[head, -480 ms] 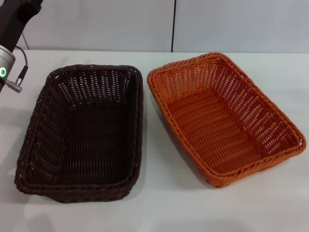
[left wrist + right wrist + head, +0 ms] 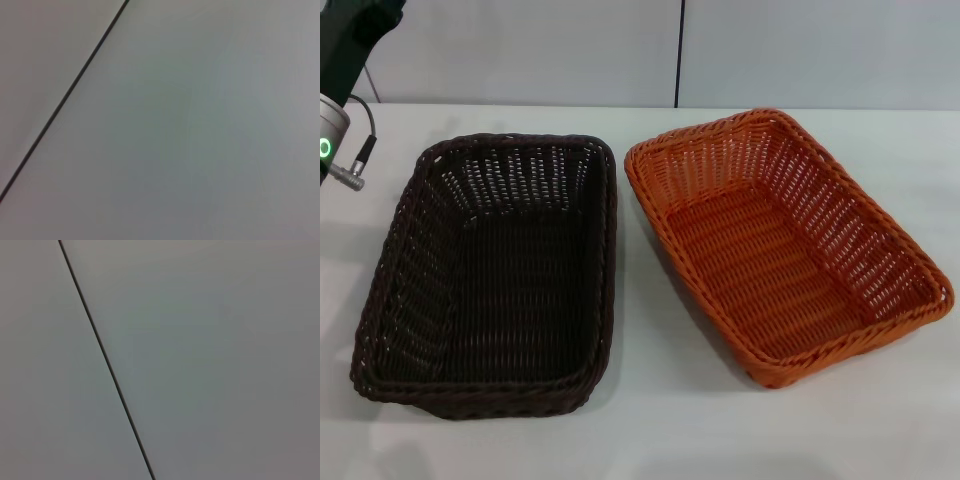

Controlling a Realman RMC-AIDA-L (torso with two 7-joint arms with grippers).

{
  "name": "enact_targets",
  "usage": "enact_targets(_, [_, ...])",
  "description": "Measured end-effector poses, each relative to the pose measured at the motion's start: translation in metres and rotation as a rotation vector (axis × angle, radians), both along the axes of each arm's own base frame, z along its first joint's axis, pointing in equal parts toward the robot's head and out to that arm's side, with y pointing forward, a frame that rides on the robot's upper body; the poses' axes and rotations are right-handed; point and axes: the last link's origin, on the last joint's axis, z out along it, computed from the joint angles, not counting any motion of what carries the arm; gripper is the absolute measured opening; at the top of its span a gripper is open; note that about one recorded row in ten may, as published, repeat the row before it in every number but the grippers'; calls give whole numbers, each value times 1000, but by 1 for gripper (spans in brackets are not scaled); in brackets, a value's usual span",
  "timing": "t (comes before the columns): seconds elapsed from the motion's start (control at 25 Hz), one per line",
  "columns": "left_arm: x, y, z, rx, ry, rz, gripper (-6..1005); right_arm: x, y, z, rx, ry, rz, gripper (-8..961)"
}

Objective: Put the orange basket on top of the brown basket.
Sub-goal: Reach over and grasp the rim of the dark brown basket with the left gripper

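The orange basket (image 2: 790, 245) lies on the white table, on the right in the head view, empty and turned a little askew. The brown basket (image 2: 495, 275) lies beside it on the left, empty, with a narrow gap between them. Part of my left arm (image 2: 342, 100) shows at the far left edge, raised behind the brown basket's far left corner; its gripper is out of view. My right arm and gripper do not show. Both wrist views show only a plain pale wall with a dark seam.
The white table (image 2: 650, 430) stretches in front of both baskets and behind them to a pale wall with a dark vertical seam (image 2: 679, 50).
The left arm at the far left edge has shifted very slightly. The baskets have not moved.
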Motion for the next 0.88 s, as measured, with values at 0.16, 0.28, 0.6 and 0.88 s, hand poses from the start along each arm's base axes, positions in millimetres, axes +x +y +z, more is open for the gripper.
enact_targets(0.16, [0, 1, 2, 7, -3, 3, 837, -1, 1, 2, -1, -1, 6, 708])
enact_targets(0.28, [0, 1, 2, 7, -2, 6, 837, -2, 2, 3, 1, -3, 9, 708])
enact_targets(0.6, [-2, 0, 1, 3, -3, 11, 836, -3, 3, 3, 1, -3, 11, 708])
enact_targets(0.88, [-9, -1, 1, -3, -1, 39, 836, -3, 3, 2, -2, -3, 11, 708])
